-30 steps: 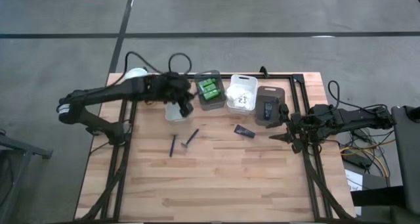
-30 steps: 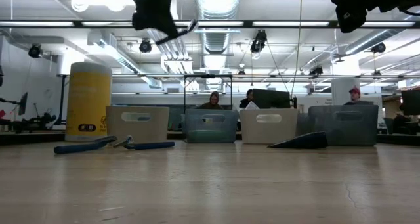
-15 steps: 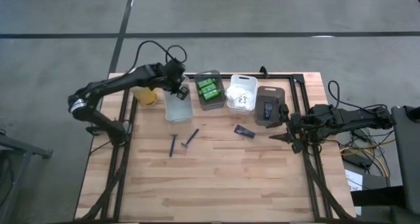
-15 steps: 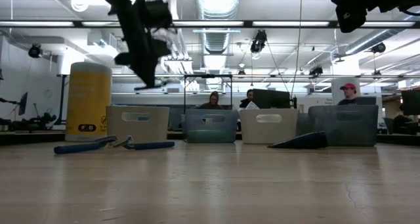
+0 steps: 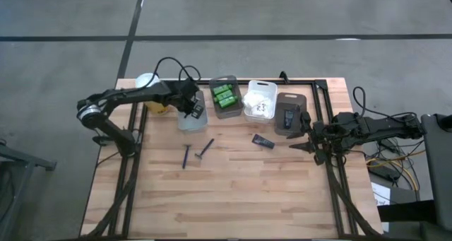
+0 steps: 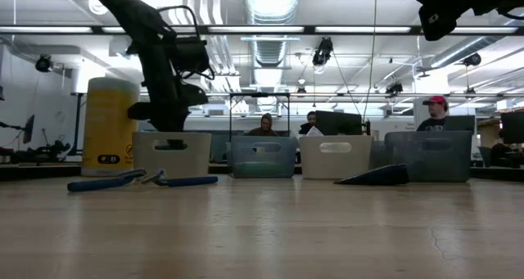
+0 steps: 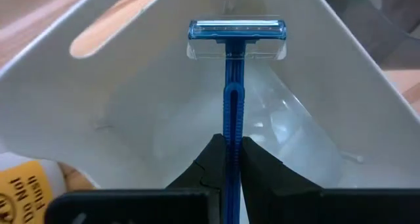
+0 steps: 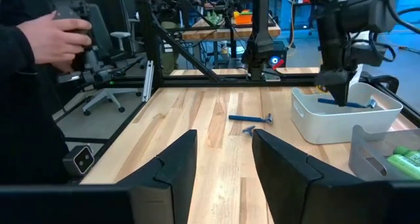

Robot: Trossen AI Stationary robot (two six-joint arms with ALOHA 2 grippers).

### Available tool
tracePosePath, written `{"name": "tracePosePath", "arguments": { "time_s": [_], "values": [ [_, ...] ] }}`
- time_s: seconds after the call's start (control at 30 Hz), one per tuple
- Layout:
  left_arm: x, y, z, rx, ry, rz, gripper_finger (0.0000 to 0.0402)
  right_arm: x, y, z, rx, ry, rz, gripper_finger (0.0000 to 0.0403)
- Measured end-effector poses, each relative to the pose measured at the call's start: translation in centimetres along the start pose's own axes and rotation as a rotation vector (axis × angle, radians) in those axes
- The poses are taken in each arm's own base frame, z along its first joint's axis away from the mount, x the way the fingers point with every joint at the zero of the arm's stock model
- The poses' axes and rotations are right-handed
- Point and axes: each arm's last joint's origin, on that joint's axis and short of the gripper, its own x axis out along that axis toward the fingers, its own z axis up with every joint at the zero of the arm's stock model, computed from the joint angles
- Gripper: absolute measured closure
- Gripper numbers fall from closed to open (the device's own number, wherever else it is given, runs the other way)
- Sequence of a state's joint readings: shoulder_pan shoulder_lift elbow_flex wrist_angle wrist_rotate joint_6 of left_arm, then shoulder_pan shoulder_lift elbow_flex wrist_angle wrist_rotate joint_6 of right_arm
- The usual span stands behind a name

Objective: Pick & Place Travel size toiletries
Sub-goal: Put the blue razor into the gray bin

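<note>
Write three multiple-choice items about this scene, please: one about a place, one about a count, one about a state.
1. Where is the left hand?
A. over the clear bin
B. over the black sachet
C. beside the right arm

2. How many blue razors lie loose on the table?
A. none
B. two
C. five

3. What is the state of the left hand?
A. open and empty
B. shut on a razor
C. shut on a green tube

Answers: 1 A, the high view shows it above the clear bin. 2 B, two loose razors lie near the middle. 3 B, its fingers pinch the handle of the held razor.
</note>
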State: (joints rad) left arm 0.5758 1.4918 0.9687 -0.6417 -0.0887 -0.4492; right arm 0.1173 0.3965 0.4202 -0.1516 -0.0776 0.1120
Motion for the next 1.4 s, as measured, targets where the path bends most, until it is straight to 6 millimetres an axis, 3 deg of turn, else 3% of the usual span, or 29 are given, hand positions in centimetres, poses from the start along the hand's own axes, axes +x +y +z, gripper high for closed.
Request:
{"name": "tracePosePath", "arguments": {
  "time_s": [0.27, 0.8, 1.2, 1.4],
  "values": [
    [0.8, 0.2, -0.5, 0.004, -0.011, -0.005, 0.0351, 0.0, 0.0, 0.0, 0.0, 0.0, 0.0, 0.0284],
    [0.6, 0.2, -0.3, 0.029, -0.022, -0.008, 0.0236, 0.0, 0.0, 0.0, 0.0, 0.0, 0.0, 0.0335],
    [-2.4, -0.8, 1.0, 0.107, -0.146, -0.071, 0.0229, 0.0, 0.0, 0.0, 0.0, 0.0, -0.001, 0.036],
    [-4.3, -2.1, 1.0, 0.147, -0.226, -0.124, 0.0229, 0.0, 0.0, 0.0, 0.0, 0.0, -0.001, 0.035]
  ]
}}
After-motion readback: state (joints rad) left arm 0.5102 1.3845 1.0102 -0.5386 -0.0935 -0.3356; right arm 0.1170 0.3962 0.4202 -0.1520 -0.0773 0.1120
